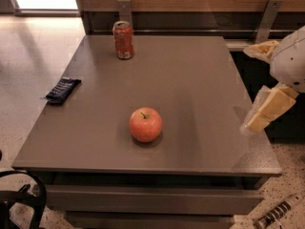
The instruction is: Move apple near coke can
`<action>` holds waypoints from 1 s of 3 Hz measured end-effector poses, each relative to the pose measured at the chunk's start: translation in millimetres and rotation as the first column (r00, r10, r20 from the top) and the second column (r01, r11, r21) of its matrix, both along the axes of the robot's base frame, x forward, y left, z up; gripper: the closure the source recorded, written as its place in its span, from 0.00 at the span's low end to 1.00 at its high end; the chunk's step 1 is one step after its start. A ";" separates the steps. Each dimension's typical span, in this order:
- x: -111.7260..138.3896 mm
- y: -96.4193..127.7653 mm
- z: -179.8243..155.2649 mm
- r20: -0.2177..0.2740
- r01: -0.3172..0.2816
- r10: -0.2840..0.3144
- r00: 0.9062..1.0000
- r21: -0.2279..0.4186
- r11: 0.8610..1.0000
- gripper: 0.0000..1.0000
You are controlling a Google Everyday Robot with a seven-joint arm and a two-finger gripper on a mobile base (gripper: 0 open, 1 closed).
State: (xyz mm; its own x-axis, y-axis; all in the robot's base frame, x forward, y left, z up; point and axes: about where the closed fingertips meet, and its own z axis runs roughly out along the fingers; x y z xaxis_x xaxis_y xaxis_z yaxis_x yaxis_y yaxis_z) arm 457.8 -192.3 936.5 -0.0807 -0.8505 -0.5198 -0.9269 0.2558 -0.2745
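The apple [145, 124] is round and red-orange with a short dark stem. It sits on the grey table [200, 80], a little in front of the middle. The coke can [123, 40] is red-orange with a silver top and stands upright near the table's far left corner, well apart from the apple. My gripper [263, 80] hangs at the right edge of the view, beside the table's right side and above the floor. It is open and empty, with one cream finger [269, 109] low and the other high. It is far to the right of the apple.
A flat dark blue packet [63, 89] lies at the table's left edge. A wooden wall with metal brackets [125, 9] runs behind the table. Part of a dark curved object [21, 199] shows at the bottom left. The floor around is speckled.
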 end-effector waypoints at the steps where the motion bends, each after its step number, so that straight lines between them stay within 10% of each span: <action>1: 6.5 21.8 -26.0 0.011 -0.069 0.068 0.998 0.174 0.982 0.00; 3: 6.2 63.4 -55.7 -0.008 -0.122 0.139 0.990 0.434 0.893 0.00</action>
